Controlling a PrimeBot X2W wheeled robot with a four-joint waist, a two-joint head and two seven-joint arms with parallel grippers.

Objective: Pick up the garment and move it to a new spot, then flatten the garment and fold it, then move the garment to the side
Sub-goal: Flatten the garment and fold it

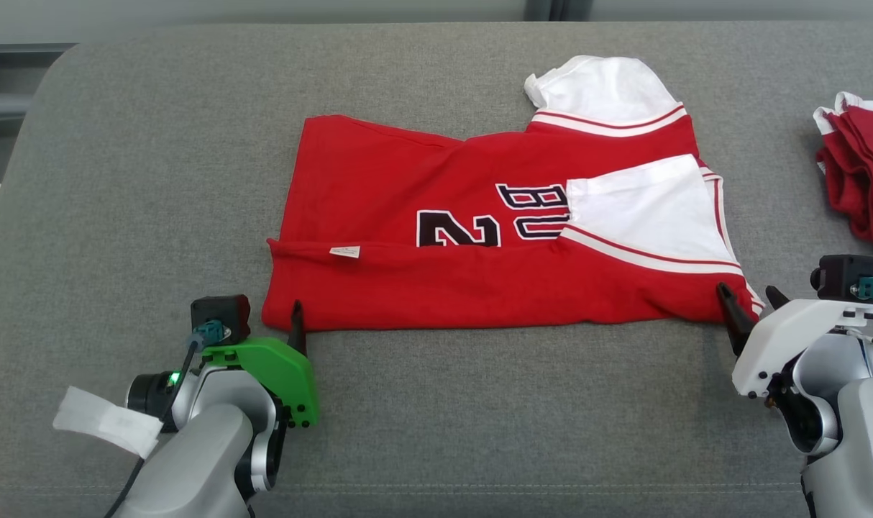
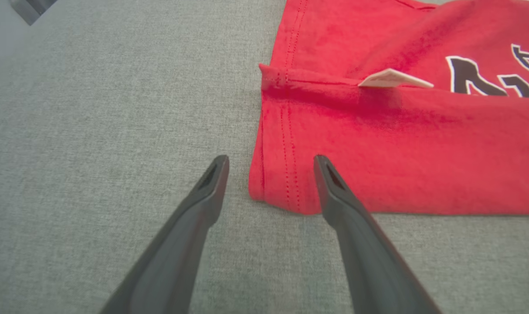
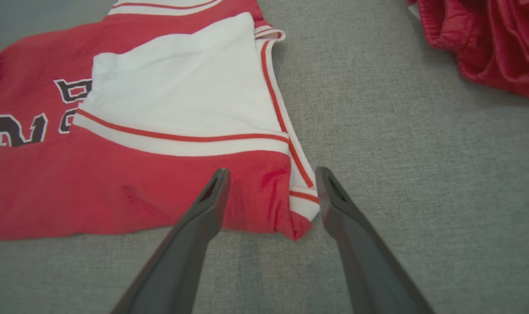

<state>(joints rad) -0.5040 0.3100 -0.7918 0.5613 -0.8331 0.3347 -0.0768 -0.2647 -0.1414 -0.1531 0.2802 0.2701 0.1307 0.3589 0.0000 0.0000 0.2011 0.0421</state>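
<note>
One jersey (image 1: 422,295); one clothes pile (image 1: 864,173); two tools: left tool (image 2: 271,161), right tool (image 1: 746,290).

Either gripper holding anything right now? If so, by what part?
Nothing held. Left gripper and right gripper are open, each straddling a near corner of the garment.

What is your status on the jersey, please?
Left end effector open at near left corner of jersey. Right end effector open at its near right corner. Jersey partly folded, not gripped. Red clothes pile apart, far right.
</note>
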